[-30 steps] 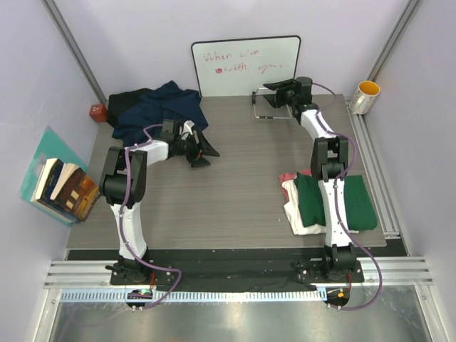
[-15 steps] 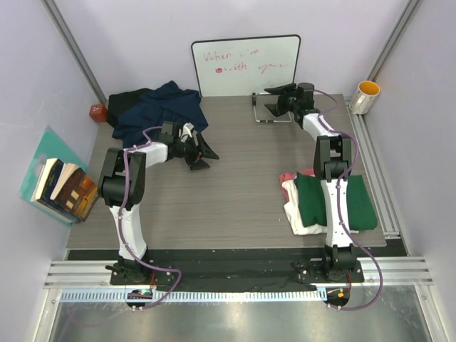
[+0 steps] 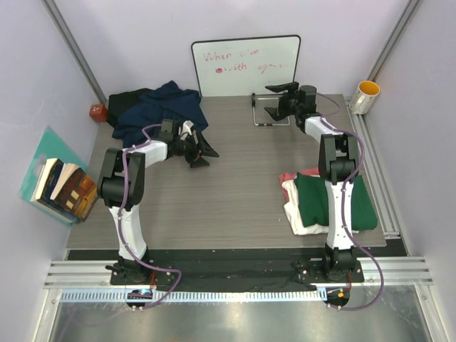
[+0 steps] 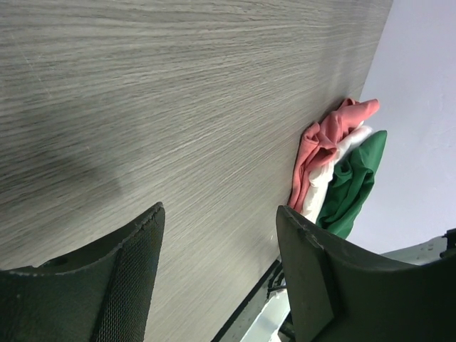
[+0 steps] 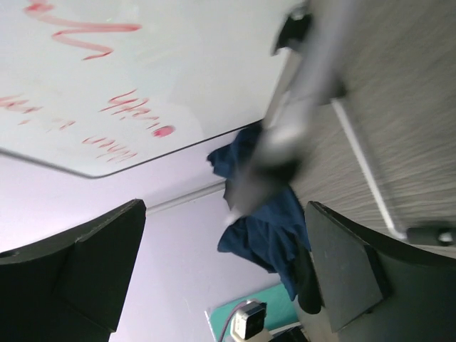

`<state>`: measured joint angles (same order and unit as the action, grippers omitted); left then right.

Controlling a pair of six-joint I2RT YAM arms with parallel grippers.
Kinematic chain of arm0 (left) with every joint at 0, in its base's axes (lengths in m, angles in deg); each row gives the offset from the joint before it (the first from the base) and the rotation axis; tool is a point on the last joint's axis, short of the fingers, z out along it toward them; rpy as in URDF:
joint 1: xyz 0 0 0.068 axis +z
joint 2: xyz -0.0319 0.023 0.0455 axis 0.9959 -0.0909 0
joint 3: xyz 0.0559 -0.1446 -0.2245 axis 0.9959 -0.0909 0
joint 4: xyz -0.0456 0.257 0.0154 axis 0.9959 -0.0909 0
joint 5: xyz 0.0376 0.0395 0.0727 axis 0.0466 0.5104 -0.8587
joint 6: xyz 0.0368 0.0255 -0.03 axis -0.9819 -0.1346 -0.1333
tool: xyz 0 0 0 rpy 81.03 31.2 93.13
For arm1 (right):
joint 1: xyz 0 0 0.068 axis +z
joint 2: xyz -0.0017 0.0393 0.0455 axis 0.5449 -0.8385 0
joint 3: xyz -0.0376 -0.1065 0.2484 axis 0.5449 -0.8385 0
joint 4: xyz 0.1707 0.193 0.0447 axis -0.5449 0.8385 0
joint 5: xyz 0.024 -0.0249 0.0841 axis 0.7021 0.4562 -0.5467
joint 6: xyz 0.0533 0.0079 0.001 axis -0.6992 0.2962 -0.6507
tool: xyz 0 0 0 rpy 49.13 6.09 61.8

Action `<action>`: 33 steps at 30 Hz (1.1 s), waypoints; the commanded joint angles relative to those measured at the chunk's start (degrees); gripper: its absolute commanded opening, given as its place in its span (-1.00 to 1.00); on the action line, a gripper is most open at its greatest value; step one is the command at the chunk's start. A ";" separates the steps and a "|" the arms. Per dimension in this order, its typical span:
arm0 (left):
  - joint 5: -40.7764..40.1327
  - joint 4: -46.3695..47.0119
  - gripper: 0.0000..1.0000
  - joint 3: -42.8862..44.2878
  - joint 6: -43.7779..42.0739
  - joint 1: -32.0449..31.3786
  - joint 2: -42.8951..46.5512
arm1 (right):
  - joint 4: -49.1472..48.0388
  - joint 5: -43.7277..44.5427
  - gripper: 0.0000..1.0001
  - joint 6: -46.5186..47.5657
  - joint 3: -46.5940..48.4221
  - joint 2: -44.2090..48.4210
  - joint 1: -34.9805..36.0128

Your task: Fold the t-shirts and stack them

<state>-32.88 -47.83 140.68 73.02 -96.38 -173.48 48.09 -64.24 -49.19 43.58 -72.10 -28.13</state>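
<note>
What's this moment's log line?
left gripper: open | right gripper: open | dark green cotton t-shirt: folded, topmost | navy blue cotton t-shirt: crumpled

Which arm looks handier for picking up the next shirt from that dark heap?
Probably left. The left claw, open, is close to the navy shirt heap; the right claw is over by the whiteboard, farther away.

The right gripper stands wide, its dark fingers at the lower left and lower right of the frame, clamping nothing. Between them a blurred grey rod runs down from the top edge; what it is cannot be told. A whiteboard with red writing fills the upper left. A crumpled navy blue t-shirt lies at centre, where the wood-grain table on the right meets the lilac wall. A thin metal stand bar crosses the table.
</note>
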 commanded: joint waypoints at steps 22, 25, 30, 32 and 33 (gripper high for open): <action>-13.21 -31.31 0.63 9.76 -4.33 -0.27 12.54 | 51.44 9.94 0.99 43.46 -20.56 49.02 16.56; -14.00 -32.63 0.67 5.90 0.15 -0.62 15.11 | 43.45 2.84 0.99 38.45 -27.23 50.08 14.90; -21.36 -39.74 0.84 7.90 -1.42 -2.02 18.53 | 40.50 4.09 0.99 36.67 -26.93 49.12 14.18; -22.26 -41.33 0.99 8.26 -1.69 -2.64 19.85 | 49.18 10.35 1.00 41.68 -21.99 48.06 16.63; -22.44 -41.16 1.00 7.82 -1.08 -2.90 20.38 | 50.36 16.30 0.99 42.56 -19.01 48.32 17.52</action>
<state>-50.61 -83.37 146.98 71.82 -98.00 -156.52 92.55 -59.62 -10.94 15.49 -24.34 -14.89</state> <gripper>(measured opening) 0.944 0.996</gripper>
